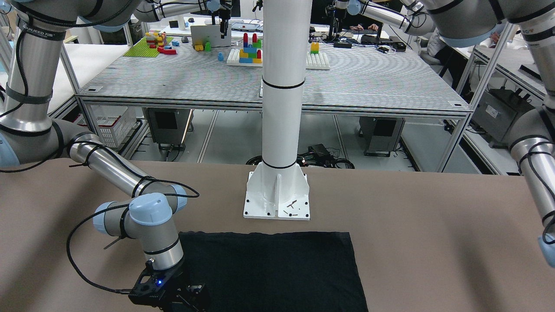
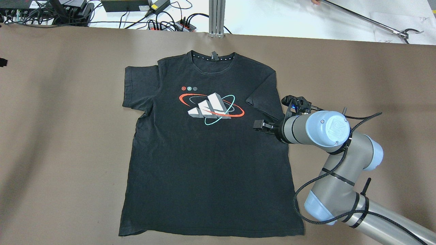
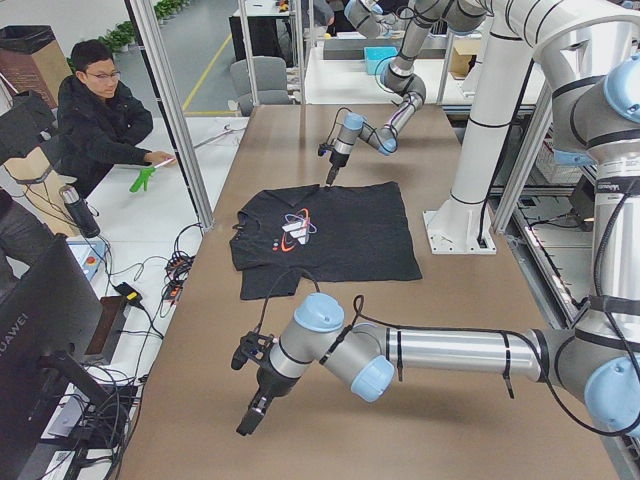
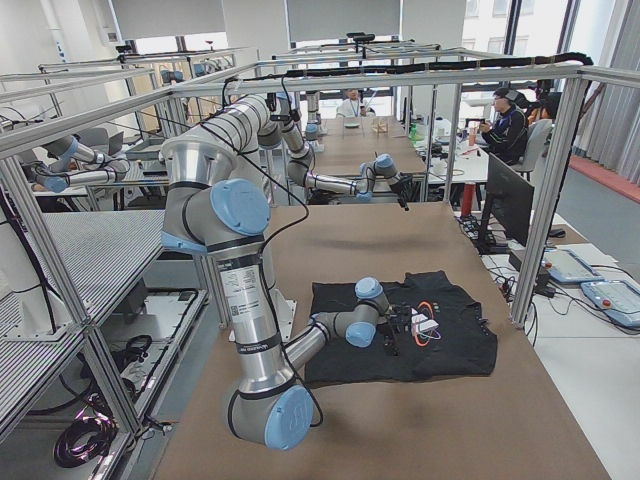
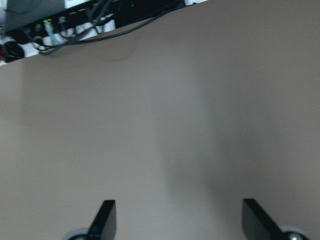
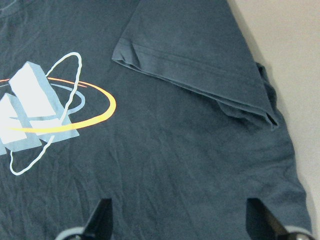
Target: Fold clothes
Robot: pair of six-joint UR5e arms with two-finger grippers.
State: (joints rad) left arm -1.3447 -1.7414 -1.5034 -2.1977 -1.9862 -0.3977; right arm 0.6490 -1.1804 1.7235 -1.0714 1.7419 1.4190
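The black T-shirt (image 2: 207, 153) lies flat, print up, on the table (image 2: 68, 136) before the pillar (image 1: 282, 108), with its sleeve (image 2: 264, 93) on the robot's right folded inward. The right gripper (image 6: 176, 210) hangs over the shirt beside that sleeve, fingers wide and empty. The left gripper (image 5: 177, 205), equally wide, is over bare table.

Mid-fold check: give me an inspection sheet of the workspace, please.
Surface: brown table cover, smooth.
Job's things: black T-shirt flat, print up; one sleeve folded inward.
Clutter: small dark bits on pillar base plate.
Grippers: right gripper open over shirt beside folded sleeve; left gripper open over cover, off shirt.
Cables: black cable looped along right arm; power strips beyond far edge.
Surroundings: person beside table holding grabber stick.
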